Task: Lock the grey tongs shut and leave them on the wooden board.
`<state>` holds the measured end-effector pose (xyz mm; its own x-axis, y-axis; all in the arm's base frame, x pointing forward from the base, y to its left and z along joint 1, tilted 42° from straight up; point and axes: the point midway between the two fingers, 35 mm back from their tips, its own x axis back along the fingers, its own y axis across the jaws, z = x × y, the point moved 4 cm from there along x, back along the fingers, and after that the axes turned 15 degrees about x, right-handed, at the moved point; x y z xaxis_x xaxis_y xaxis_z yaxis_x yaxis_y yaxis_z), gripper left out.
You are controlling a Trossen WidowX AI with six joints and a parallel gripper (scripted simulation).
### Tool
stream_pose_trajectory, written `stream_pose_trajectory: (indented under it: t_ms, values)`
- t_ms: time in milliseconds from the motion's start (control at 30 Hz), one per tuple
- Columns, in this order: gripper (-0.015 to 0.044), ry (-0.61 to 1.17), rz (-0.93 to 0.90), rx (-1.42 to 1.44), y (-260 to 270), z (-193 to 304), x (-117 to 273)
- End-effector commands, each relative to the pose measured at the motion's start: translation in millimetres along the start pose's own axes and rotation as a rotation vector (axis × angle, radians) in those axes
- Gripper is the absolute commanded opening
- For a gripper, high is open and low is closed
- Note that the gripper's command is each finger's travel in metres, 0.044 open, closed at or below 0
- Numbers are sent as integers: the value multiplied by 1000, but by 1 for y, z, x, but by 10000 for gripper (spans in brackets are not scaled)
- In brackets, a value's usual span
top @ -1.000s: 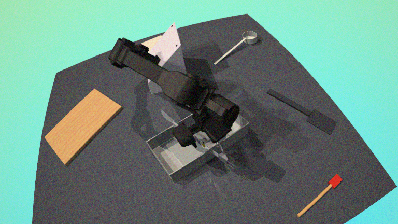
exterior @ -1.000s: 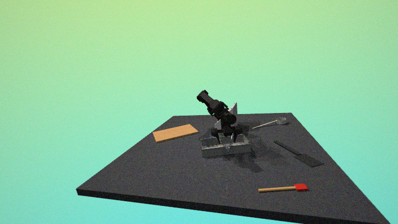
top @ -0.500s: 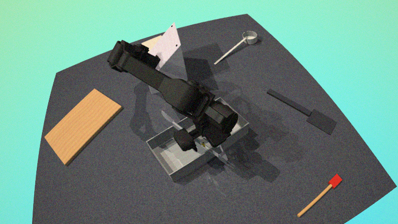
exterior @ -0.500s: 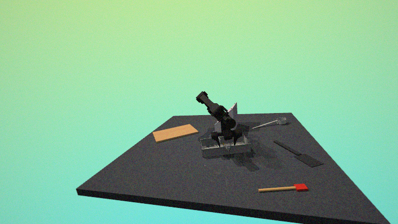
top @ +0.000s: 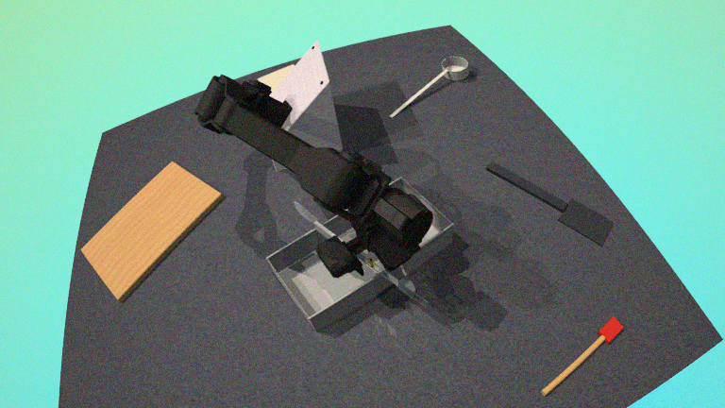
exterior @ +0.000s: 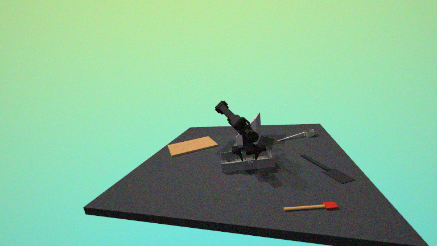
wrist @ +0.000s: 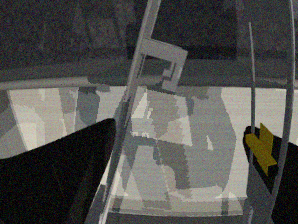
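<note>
The grey tongs [top: 323, 228] [wrist: 133, 75] lie across the roasting tin [top: 329, 316] [exterior: 232, 167], their arms spread apart. A yellow mark [top: 371, 262] [wrist: 268, 155] shows at one arm. My gripper [top: 382, 272] [exterior: 249, 159] [wrist: 181, 129] is open, low over the tin. In the wrist view, the left finger is beside the left tongs arm, and the right arm crosses in front of the right finger; I cannot tell whether they touch. The arm hides part of the tongs in the top and exterior views. The wooden board [top: 152, 228] [exterior: 192, 146] lies left of the tin.
A white panel [top: 306, 76] [exterior: 256, 122] stands upright behind the arm. A long-handled scoop [top: 455, 68] [exterior: 309, 132] lies at the back right. A dark spatula [top: 585, 222] [exterior: 339, 176] lies to the right. A red-headed tool [top: 611, 330] [exterior: 330, 205] lies at the front right.
</note>
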<state>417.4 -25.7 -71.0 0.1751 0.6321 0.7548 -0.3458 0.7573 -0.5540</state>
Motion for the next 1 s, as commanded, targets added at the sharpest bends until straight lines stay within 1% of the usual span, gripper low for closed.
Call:
stream_pose_trajectory:
  t_ms: [0,967]
  values:
    - [315,1,0,0,0,0,0]
    - [121,1,0,0,0,0,0]
